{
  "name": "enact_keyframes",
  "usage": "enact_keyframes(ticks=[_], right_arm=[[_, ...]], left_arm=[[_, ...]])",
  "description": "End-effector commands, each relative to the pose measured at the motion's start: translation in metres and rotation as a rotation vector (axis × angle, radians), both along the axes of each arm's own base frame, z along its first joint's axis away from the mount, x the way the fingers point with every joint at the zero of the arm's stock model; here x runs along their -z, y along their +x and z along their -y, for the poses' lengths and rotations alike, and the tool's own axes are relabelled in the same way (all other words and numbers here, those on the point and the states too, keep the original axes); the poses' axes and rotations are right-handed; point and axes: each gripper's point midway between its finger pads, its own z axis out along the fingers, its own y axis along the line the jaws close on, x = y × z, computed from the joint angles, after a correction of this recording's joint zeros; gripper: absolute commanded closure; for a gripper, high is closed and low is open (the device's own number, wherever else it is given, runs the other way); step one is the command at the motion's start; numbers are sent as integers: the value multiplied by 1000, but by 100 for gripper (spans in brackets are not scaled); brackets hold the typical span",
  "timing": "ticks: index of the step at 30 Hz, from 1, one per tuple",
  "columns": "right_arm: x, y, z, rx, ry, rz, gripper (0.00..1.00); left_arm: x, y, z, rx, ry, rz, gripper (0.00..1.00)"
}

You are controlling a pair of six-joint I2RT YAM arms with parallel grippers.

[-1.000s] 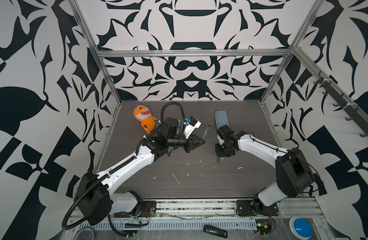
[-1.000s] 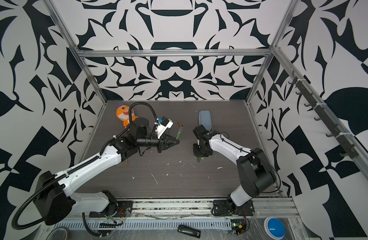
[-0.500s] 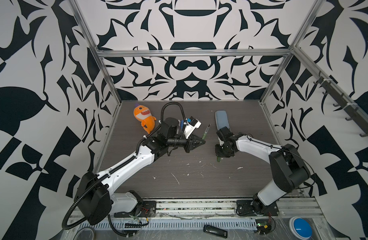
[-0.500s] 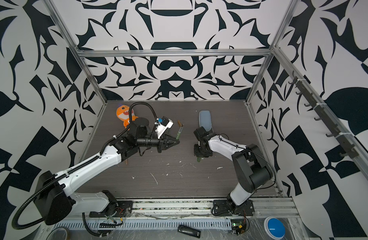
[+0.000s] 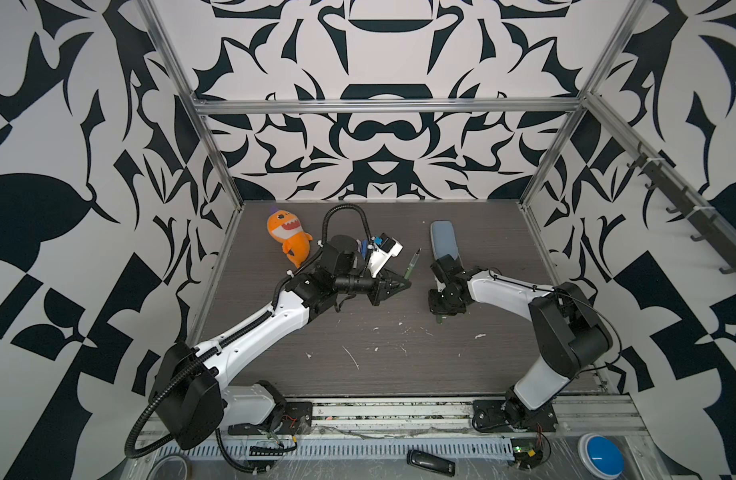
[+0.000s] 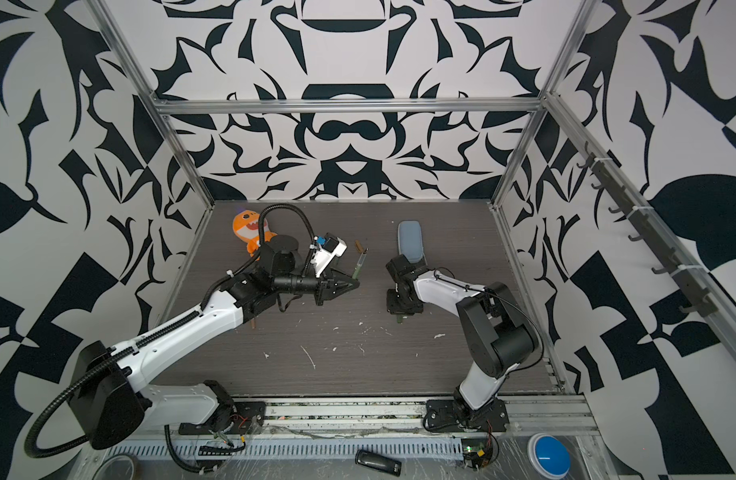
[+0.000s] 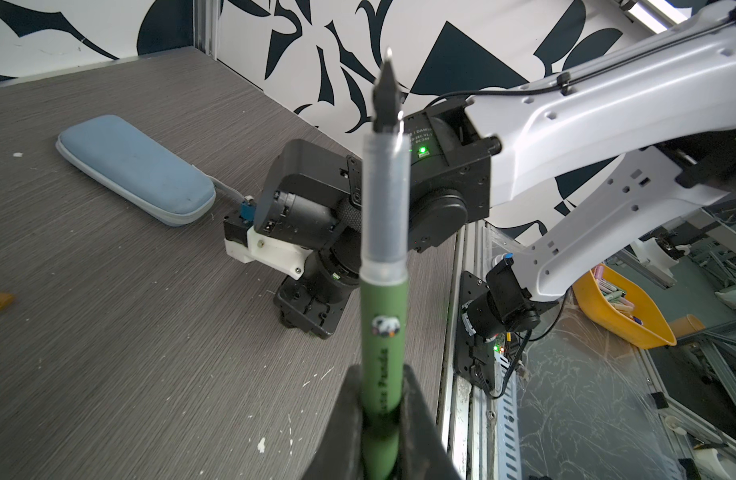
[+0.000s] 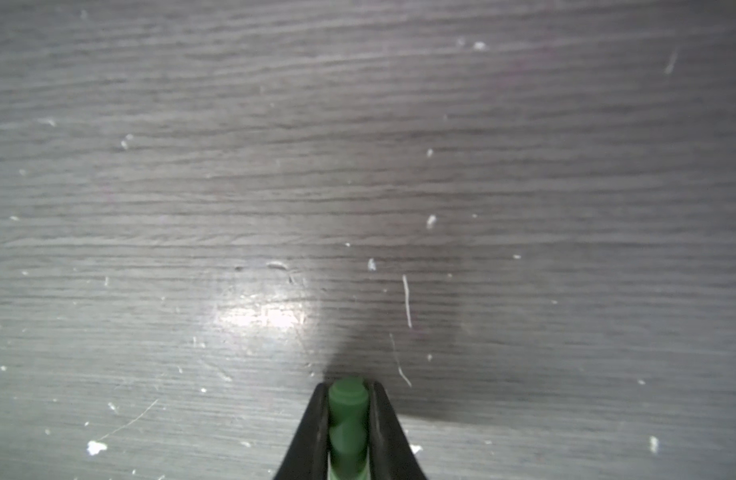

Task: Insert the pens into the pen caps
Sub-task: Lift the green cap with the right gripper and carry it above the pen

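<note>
The left claw (image 7: 382,374) is clenched on a green pen (image 7: 385,232), holding it near its back end, up off the table (image 7: 108,353), with the tip slanting upward. The pen is a smooth round stick: green at the bottom, cloudy see-through plastic higher up, and a dark pointy tip. It has a tiny round panda picture (image 7: 386,325) and black letters that end in "Panda"; the first word is partly hidden. The right claw (image 8: 348,388) points down, close over the table, and its two black fingers pinch a green cap (image 8: 347,415), a short smooth tube with a stepped round end. The table is grey with fine wood lines and white flecks. A soft, pale blue pencil case (image 7: 133,170) with rounded corners lies flat behind the right arm.
</note>
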Motion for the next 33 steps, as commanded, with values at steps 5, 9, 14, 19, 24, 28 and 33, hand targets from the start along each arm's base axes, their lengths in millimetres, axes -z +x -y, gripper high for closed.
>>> enact_keyframes(ticks=[5,9,14,19,24,28,33], right_arm=[[-18,0,0,23,29,38,88],[-61,8,-10,7,120,145,90],[-137,19,-23,2,256,352,90],[-213,25,-32,3,368,520,92],[-285,29,-42,4,502,716,93],[-338,26,-49,-3,595,882,93],[-378,19,-56,-13,664,1010,93]], left_arm=[[-6,-2,4,26,-15,7,98],[-6,-1,5,26,-18,8,98],[-6,-1,5,18,-30,19,99],[-8,-2,4,6,-36,34,100],[-9,2,2,-29,-43,49,100],[-6,7,1,-63,-43,41,100],[-19,6,-4,-81,-65,68,100]])
